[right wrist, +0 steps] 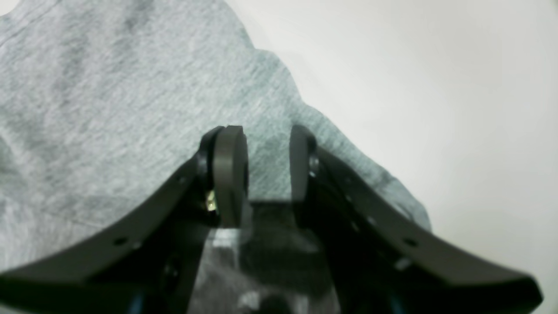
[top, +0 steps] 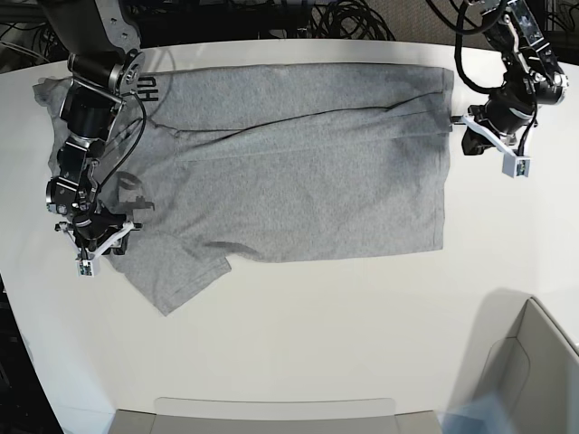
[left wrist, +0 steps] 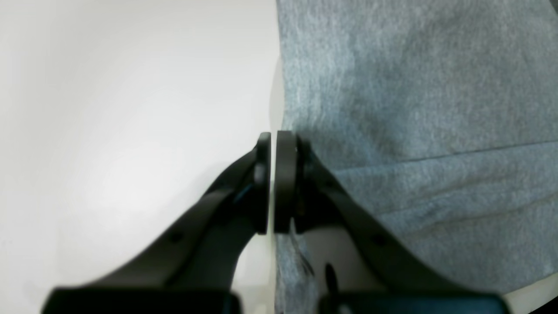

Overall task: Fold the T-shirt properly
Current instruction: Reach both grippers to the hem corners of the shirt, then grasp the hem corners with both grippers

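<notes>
Both pincers (left (left wrist: 271, 183) shut) at T-shirt (top: 298, 163) edges

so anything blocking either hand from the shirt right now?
Nothing visible. The right hand sits open directly over the T-shirt near its sleeve, with cloth showing between the fingers. The left hand is shut at the shirt's edge. White table surrounds the garment.

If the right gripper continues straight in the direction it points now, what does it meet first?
Most likely the T-shirt: the right gripper stands open right over grey cloth near its edge, though depth is unclear.
</notes>
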You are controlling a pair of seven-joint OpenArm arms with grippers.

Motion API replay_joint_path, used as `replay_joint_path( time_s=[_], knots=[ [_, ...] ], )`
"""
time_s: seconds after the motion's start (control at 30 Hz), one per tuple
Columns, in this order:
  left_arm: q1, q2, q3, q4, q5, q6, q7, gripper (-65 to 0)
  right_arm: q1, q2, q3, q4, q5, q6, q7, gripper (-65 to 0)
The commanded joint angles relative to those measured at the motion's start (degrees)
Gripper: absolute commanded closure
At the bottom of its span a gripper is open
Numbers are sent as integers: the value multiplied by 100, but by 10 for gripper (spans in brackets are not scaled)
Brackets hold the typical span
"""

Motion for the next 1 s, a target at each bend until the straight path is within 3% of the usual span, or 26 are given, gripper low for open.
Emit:
replay_joint_path(
  time_s=[0.0, 0.13, 0.3, 0.5, 0.6, 0.7, 0.83, 0.97],
  knots=[
    [-35, -77, -23, 84, -65, 2, -59, -34, -66, 58, 5, 15, -109, -6, -382, -184],
    [-35, -77, -76, -57, -65, 2, -77, -34, -479, 14, 5, 516, -91, 29, -874, -184],
    [-44, -86, -32, -329, -65, 2, -121, -34, -804, -329, -30, 1606, -91, 38, -874, -184],
    [-193, -77, -32, -479, -65, 2, -129, -34, -452, -452, -443, 2512, -91, 64, -927, -191],
    [-228, -77, -32, -479, -65, 2, -121, -34, -127, -417, -733, 2494, -126, 73, -927, -246],
    [-237, -59, -32, -479, -65, 2, -121, -34, 216, -381, -883, 2195, -135, 73, -927, -313],
    [-246, 37, -32, -479, -65, 2, -121, -34, 858, -82, -962, 1097, -73, 73, -821, -320],
    [-246, 37, -32, -479, -65, 2, -121, -34, 1332, 129, -883, -284, -3, 38, -39, -320]
  ],
)
